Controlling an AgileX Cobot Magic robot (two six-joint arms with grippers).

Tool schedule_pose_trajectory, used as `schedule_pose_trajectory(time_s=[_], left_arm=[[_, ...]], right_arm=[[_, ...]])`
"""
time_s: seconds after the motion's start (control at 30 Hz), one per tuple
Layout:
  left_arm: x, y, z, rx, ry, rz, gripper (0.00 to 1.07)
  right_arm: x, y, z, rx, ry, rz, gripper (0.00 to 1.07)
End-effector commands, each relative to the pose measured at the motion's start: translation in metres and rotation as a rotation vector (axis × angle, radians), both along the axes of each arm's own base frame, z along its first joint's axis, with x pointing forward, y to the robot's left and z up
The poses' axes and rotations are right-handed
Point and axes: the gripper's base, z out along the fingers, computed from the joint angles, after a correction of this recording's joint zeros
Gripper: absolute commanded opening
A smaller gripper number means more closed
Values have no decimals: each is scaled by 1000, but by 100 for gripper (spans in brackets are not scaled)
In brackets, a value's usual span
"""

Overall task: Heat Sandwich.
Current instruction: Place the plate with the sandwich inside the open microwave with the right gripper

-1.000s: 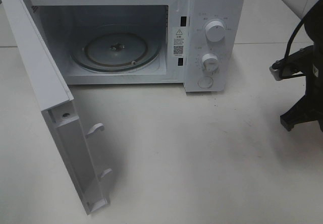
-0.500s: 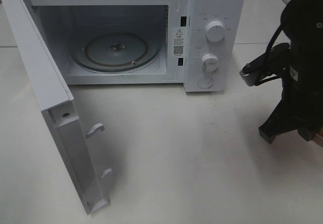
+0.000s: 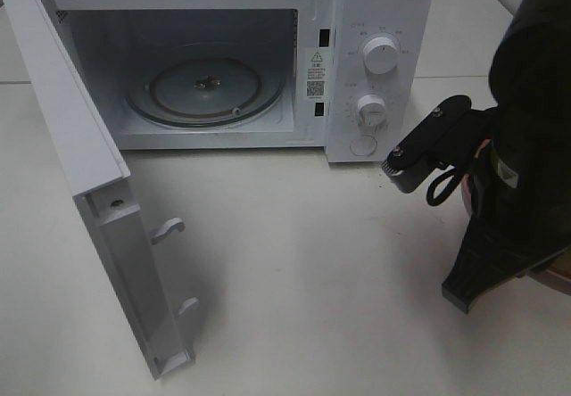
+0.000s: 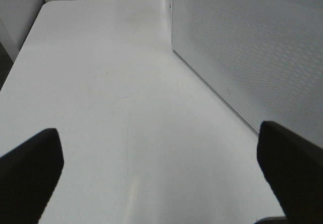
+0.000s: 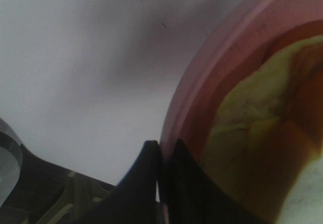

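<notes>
Currently the right gripper point(image 5: 160, 146) has its two dark fingers pressed together on the rim of a round pink plate point(image 5: 202, 82). The sandwich point(image 5: 242, 133) lies on that plate, its pale yellow-green and reddish filling showing. Plate and sandwich are out on the white table point(image 3: 312, 280), to the right of the microwave point(image 3: 375, 21); whether the plate rests on the table or is lifted I cannot tell. The microwave door point(image 3: 80, 155) stands swung wide to the left, baring the glass turntable point(image 3: 205, 84). The left gripper point(image 4: 157, 133) hangs with fingers point(image 4: 30, 168) spread far apart, holding nothing, beside a dotted white panel of the microwave.
</notes>
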Motion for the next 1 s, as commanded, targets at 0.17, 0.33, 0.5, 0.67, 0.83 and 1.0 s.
schedule_pose_trajectory(time_s=[0.17, 0.33, 0.5, 0.67, 0.83, 1.0], left_arm=[[-3, 0, 1, -1, -40, 1, 101], [-3, 0, 1, -1, -40, 1, 101], [-3, 0, 1, -1, -40, 1, 101], [-3, 0, 1, -1, -40, 1, 101], [-3, 0, 1, -1, -40, 1, 101], [-3, 0, 1, -1, -40, 1, 101]], right_arm=[[-21, 14, 9, -9, -13, 158, 2], [-34, 25, 10, -3, 22, 264, 2], [-48, 37, 10, -9, 51, 390, 2], [-60, 47, 10, -27, 71, 523, 2], [-65, 51, 10, -47, 94, 625, 2], [-67, 52, 9, -70, 134, 753, 2]])
